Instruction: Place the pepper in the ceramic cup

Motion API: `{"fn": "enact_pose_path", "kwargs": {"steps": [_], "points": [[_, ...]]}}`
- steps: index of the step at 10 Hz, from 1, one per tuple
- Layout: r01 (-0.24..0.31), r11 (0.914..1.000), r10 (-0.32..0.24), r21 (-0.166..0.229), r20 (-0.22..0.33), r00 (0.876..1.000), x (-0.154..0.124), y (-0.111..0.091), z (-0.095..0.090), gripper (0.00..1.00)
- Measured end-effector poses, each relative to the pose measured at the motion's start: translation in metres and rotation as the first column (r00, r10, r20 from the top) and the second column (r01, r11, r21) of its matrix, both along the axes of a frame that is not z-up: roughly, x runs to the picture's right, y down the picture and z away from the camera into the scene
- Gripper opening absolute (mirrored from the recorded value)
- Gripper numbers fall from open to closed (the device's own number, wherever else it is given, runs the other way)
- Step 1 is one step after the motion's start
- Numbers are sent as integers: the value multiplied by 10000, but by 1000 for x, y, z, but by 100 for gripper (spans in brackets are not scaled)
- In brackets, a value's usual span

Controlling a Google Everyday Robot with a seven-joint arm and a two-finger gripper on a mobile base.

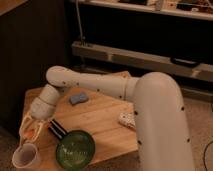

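My gripper (30, 134) hangs at the front left of the wooden table (105, 120), just above and slightly behind the white ceramic cup (26, 156). It is shut on the small orange pepper (33, 132), which shows between the pale fingers (23, 127). The pepper is held in the air over the cup's far rim, not touching it. The cup stands upright at the table's front left corner.
A round green pan (76, 148) with a black handle (57, 129) lies just right of the cup. A blue-grey object (78, 98) lies mid-table. A white bottle-like object (125, 119) lies at the right, partly hidden by my arm (150, 100).
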State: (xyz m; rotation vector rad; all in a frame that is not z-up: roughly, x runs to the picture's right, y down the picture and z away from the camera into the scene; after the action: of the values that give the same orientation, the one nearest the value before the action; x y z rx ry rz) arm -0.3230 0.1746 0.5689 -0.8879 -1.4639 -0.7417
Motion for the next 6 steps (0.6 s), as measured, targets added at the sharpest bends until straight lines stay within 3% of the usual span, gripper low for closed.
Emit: {"fn": "enact_pose_path", "kwargs": {"steps": [6], "points": [[23, 10000, -23, -30, 66, 10000, 0, 0, 0, 0]]}}
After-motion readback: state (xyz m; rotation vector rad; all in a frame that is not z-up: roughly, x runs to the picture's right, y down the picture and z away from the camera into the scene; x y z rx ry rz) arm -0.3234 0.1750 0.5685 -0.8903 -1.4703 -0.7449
